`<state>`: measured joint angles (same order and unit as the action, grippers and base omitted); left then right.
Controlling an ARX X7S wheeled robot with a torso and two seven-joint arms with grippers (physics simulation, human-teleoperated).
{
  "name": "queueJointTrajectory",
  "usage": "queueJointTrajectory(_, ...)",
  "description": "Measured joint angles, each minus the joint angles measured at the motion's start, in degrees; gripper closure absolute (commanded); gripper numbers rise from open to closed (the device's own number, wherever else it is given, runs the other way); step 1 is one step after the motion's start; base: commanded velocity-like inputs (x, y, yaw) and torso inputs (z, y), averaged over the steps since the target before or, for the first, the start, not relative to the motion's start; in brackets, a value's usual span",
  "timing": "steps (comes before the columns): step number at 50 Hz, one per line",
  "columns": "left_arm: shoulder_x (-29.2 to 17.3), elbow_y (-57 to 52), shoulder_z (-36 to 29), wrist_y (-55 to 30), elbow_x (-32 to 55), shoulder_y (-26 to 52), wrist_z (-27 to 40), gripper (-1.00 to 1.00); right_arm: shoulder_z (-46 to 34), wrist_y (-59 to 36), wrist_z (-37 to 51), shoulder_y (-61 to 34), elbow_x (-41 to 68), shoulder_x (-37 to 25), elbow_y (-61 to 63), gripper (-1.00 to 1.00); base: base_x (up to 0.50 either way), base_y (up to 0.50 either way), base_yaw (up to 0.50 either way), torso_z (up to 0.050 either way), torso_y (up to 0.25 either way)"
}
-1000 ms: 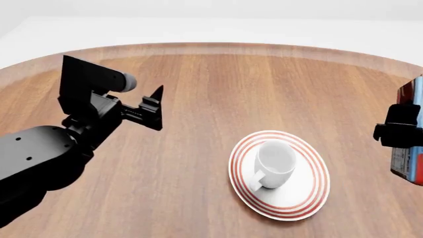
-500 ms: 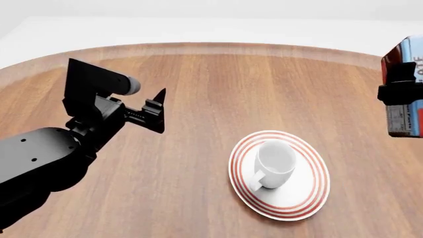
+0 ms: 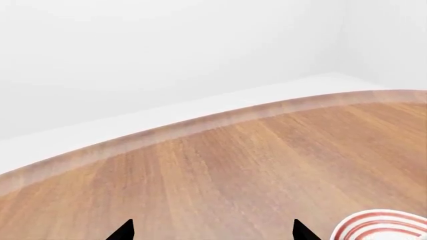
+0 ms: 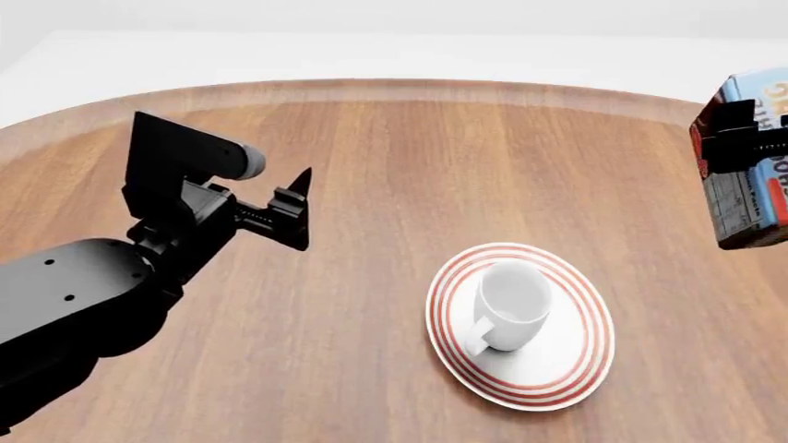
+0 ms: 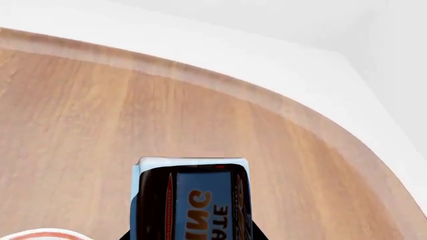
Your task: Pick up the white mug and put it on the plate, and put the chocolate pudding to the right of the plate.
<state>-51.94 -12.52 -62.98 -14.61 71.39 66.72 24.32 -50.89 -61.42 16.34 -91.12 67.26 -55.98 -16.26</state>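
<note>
The white mug (image 4: 512, 305) stands upright on the plate (image 4: 579, 367), a white plate with red-orange rings, in the head view; its handle points to the near left. The plate's rim also shows in the left wrist view (image 3: 380, 225). My right gripper (image 4: 746, 148) is shut on the chocolate pudding box (image 4: 747, 198) and holds it in the air at the far right, above the table. The box fills the space between the jaws in the right wrist view (image 5: 192, 200). My left gripper (image 4: 299, 210) is open and empty, to the left of the plate, above the table.
The round wooden table (image 4: 394, 166) has its curved far edge against a white floor. My left arm (image 4: 87, 305) hangs over the table's near left part.
My right gripper has risen with the chocolate pudding box at the right edge of the head view. My left gripper has drifted slightly to the right. The mug and plate have not moved.
</note>
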Motion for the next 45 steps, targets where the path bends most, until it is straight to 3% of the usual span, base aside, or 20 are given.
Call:
queueJointTrajectory(24, 0.2, 0.2, 0.1, -0.2, -0.1, -0.2, -0.2, -1.00, -9.0, 3.5, -14.0, -2.9, -11.9, 6.5, -17.7, 1.00, 0.00, 0.00, 0.00, 0.000, 0.000)
queueJointTrajectory(45, 0.6, 0.4, 0.0, -0.2, -0.4, -0.6, -0.3, -1.00, -9.7, 5.9, -16.1, 0.1, -13.0, 6.7, -23.5, 1.00, 0.00, 0.00, 0.00, 0.000, 0.000)
